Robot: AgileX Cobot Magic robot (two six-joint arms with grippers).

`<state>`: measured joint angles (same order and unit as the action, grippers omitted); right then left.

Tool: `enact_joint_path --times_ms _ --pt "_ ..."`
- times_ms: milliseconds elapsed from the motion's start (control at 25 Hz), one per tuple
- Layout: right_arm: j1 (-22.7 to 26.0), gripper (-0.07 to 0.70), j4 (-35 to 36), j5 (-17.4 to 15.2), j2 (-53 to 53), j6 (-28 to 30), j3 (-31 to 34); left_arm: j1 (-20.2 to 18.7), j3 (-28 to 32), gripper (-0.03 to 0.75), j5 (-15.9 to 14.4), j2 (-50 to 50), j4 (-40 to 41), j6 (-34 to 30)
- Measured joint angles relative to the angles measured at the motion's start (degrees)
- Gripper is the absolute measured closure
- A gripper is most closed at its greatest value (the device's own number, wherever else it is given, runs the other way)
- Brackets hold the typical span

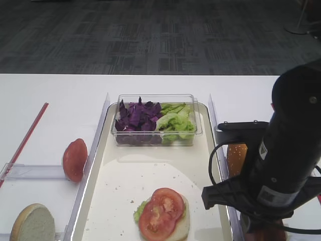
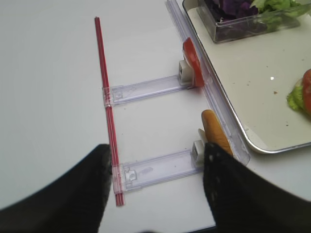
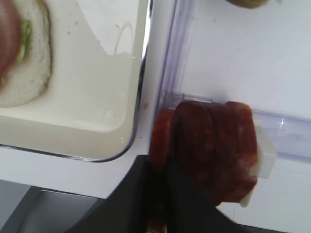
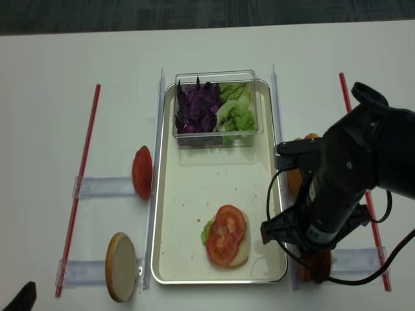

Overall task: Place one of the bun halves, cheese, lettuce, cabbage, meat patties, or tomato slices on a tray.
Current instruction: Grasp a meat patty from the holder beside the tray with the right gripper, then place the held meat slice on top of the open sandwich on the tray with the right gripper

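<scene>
Several meat patties point(image 3: 214, 155) stand on edge in a clear rack right of the tray point(image 3: 97, 121). Right gripper point(image 3: 158, 189) is pinched tight on the leftmost patty. Left gripper's state: half open, empty.

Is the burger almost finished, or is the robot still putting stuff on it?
Started, not finished. On the tray a bun half already carries lettuce and a tomato slice. The right gripper is shut on a meat patty standing in the rack beside the tray, not yet lifted across.
</scene>
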<state>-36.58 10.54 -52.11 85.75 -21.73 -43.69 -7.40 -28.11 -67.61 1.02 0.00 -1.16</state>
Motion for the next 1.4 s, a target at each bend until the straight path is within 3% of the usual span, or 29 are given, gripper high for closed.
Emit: enact_joint_path --times_ms 760,1400 --pt "0.0 0.532 1.03 -2.89 -4.18 2.24 -4.82 0.0 0.0 0.333 0.0 0.0 0.0 0.0" --pt "0.0 0.532 20.43 6.12 -4.18 22.51 -4.96 0.0 0.0 0.333 0.0 0.0 0.0 0.0"
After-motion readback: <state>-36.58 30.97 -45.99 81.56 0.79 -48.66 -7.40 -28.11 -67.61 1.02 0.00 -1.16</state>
